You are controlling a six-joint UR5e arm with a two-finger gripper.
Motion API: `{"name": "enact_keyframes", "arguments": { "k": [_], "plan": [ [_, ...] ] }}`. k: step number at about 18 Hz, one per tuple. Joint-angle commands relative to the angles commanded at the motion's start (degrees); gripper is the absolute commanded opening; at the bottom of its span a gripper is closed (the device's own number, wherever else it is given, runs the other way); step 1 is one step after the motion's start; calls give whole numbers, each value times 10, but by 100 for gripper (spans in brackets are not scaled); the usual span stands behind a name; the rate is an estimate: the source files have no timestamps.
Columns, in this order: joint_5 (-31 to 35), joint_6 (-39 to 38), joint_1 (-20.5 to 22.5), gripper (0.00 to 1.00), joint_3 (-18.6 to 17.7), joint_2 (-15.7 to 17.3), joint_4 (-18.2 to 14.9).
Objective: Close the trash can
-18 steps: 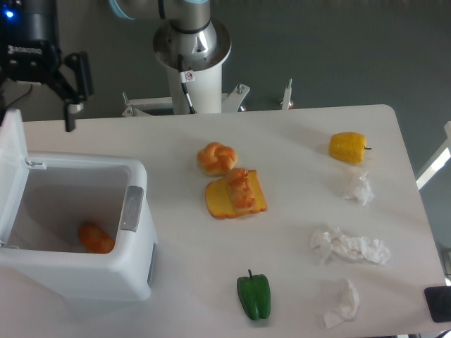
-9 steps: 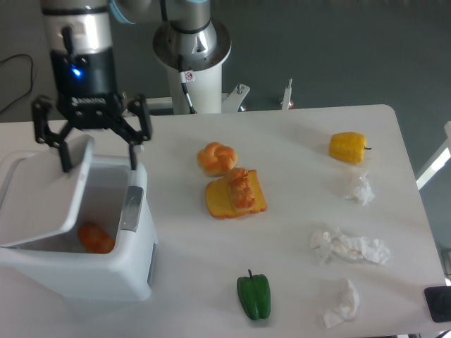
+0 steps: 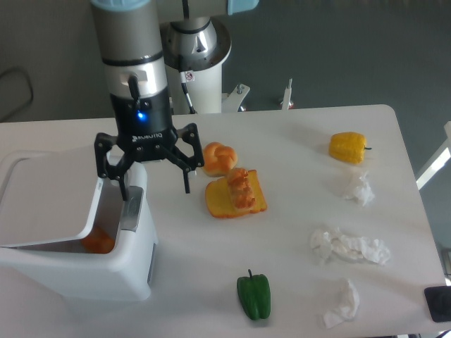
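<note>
My hand (image 3: 154,185), fingers spread apart and holding nothing, has swept right across the trash can (image 3: 77,232), pushing its lid (image 3: 49,201) down from upright. It's nearly shut, though a gap remains along the front, so closing isn't finished.

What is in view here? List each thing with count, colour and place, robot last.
large white plastic trash can: 1, white, left edge of table, lid partly lowered
orange item inside bin: 1, orange
braided bread roll: 1, golden, centre
yellow sandwich: 1, below roll
green bell pepper: 1, front centre
yellow bell pepper: 1, right rear
crumpled tissues: 3, white, right side
white table: 1
black two-finger gripper: 1, open, over the bin's right rim
</note>
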Motion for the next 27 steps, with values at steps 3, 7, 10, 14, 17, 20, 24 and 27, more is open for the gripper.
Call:
{"name": "enact_keyframes", "arguments": {
  "k": [3, 7, 10, 14, 17, 20, 24, 27],
  "plan": [
    [0, -1, 0, 100, 2, 10, -2],
    [3, -3, -2, 100, -3, 16, -1],
    [6, 0, 4, 100, -1, 17, -2],
    [3, 14, 38, 100, 2, 21, -2],
    [3, 21, 38, 100, -1, 29, -2],
    [4, 30, 38, 100, -3, 30, -2],
    [4, 31, 36, 100, -2, 30, -2],
    [4, 31, 35, 100, -2, 29, -2]
  ]
}}
